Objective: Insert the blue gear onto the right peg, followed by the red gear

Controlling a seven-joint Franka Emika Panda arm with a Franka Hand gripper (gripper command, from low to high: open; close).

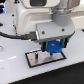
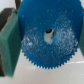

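Note:
My gripper [image 1: 54,47] is shut on the blue gear [image 1: 55,47], a wide bright blue toothed disc, and holds it just above the right end of the grey, black-edged plate [image 1: 37,60]. In the wrist view the blue gear [image 2: 47,35] fills most of the picture, clamped between green finger pads [image 2: 9,45]. Something dark shows through its centre hole [image 2: 48,34]; I cannot tell whether it is the right peg. A thin dark pin [image 1: 37,56] stands on the plate to the exterior view's left of the gear. The red gear is out of view.
The white arm body [image 1: 35,20] fills the upper part of the exterior view. A black cable [image 1: 15,36] runs in from the exterior view's left. The plate lies on a white tabletop [image 1: 15,70].

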